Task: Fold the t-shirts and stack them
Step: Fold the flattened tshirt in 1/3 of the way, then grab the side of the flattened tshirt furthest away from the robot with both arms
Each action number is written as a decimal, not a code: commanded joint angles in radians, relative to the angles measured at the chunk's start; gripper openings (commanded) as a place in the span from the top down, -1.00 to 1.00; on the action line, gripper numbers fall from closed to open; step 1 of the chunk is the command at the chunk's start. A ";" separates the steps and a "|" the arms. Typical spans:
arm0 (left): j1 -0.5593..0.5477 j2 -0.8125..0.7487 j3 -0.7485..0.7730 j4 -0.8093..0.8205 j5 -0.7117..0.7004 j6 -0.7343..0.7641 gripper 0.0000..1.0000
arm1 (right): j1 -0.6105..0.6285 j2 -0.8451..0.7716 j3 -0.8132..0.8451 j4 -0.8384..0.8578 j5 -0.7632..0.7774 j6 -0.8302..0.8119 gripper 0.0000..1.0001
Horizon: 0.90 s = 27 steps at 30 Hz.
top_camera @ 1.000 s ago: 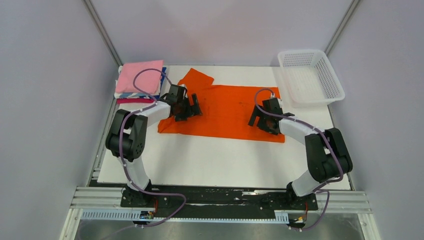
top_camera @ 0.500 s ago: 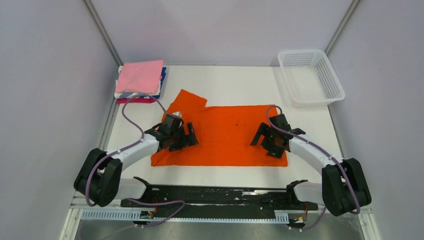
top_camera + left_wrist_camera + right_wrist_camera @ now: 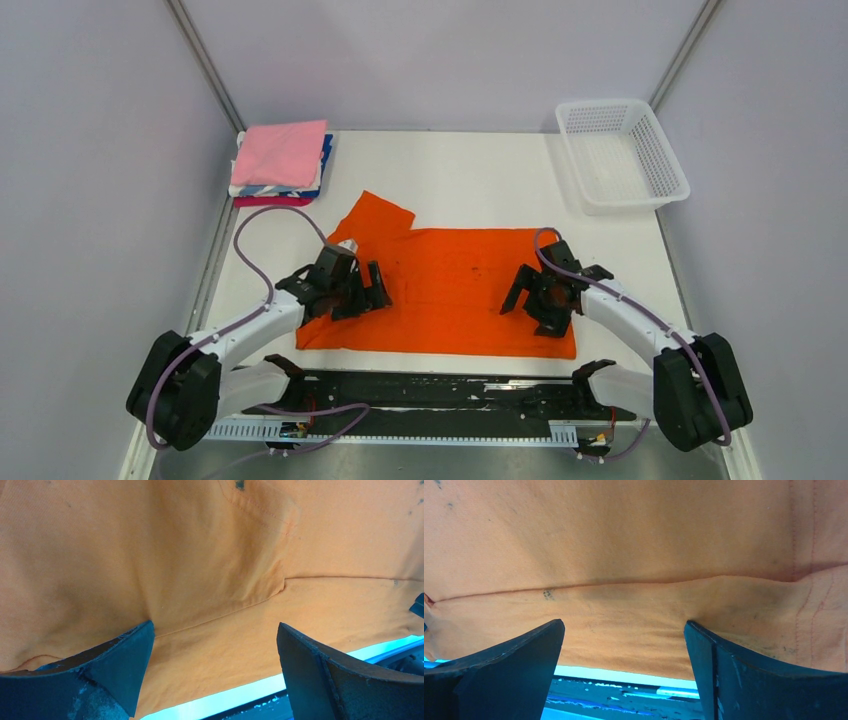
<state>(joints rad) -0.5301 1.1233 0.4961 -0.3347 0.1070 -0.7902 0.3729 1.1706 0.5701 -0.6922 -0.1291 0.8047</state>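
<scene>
A bright orange t-shirt (image 3: 450,285) lies spread flat on the white table, one sleeve pointing to the far left, a long side near the front edge. My left gripper (image 3: 338,293) stands open on the shirt's left part, fingertips down on the cloth. My right gripper (image 3: 550,295) is open the same way on the right part. In the left wrist view the orange t-shirt (image 3: 200,545) fills the picture behind my wide-apart left gripper (image 3: 215,625). The right wrist view shows a fold line across the orange t-shirt (image 3: 624,540) above my right gripper (image 3: 624,622). Folded t-shirts (image 3: 282,158), pink on top, are stacked at the far left.
A white mesh basket (image 3: 622,155) stands at the far right corner of the table (image 3: 470,175). The black rail with the arm bases (image 3: 440,392) runs just below the shirt's near side. Grey walls close in both sides.
Both arms drew back toward the near edge with jaws open, and the orange t-shirt slid with them from the middle of the table to the front.
</scene>
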 commanded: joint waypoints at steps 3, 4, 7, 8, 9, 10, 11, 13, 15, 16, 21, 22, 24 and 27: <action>-0.010 -0.097 -0.035 -0.116 0.013 -0.041 -1.00 | 0.012 -0.044 -0.017 -0.063 0.014 0.016 -1.00; -0.009 -0.105 -0.028 -0.120 0.017 -0.040 -1.00 | 0.012 -0.060 -0.010 -0.060 0.022 0.010 -1.00; -0.009 -0.139 0.005 -0.129 0.023 -0.031 -1.00 | 0.012 -0.110 0.021 -0.030 0.042 -0.024 -1.00; -0.010 -0.144 0.026 -0.126 0.019 -0.026 -1.00 | 0.012 -0.126 0.034 -0.014 0.043 -0.041 -1.00; -0.010 -0.152 0.055 -0.125 0.017 -0.012 -1.00 | 0.013 -0.139 0.052 0.001 0.041 -0.055 -1.00; -0.010 -0.154 0.073 -0.130 0.003 -0.004 -1.00 | 0.012 -0.150 0.069 0.016 0.039 -0.070 -1.00; -0.009 -0.153 0.112 -0.133 -0.007 0.011 -1.00 | 0.012 -0.160 0.085 0.031 0.045 -0.084 -1.00; -0.009 -0.137 0.183 -0.151 -0.068 0.024 -1.00 | 0.012 -0.178 0.116 0.063 0.077 -0.103 -1.00; -0.009 -0.100 0.258 -0.170 -0.146 0.046 -1.00 | 0.011 -0.185 0.146 0.092 0.121 -0.117 -1.00; -0.007 -0.081 0.286 -0.192 -0.211 0.053 -1.00 | 0.011 -0.186 0.158 0.104 0.145 -0.121 -1.00; 0.043 0.148 0.553 -0.248 -0.390 0.118 -1.00 | 0.011 -0.112 0.230 0.127 0.244 -0.161 -1.00; 0.055 0.221 0.588 -0.248 -0.389 0.138 -1.00 | 0.010 -0.099 0.243 0.133 0.250 -0.168 -1.00; 0.091 0.346 0.726 -0.249 -0.391 0.176 -1.00 | 0.008 -0.077 0.254 0.148 0.254 -0.191 -1.00; 0.152 0.520 0.899 -0.319 -0.408 0.209 -1.00 | 0.001 -0.047 0.271 0.158 0.267 -0.219 -1.00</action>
<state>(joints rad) -0.4412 1.4708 1.2186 -0.5751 -0.2222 -0.6632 0.3790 1.0943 0.7895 -0.5858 0.0826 0.6510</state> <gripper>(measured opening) 0.998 0.998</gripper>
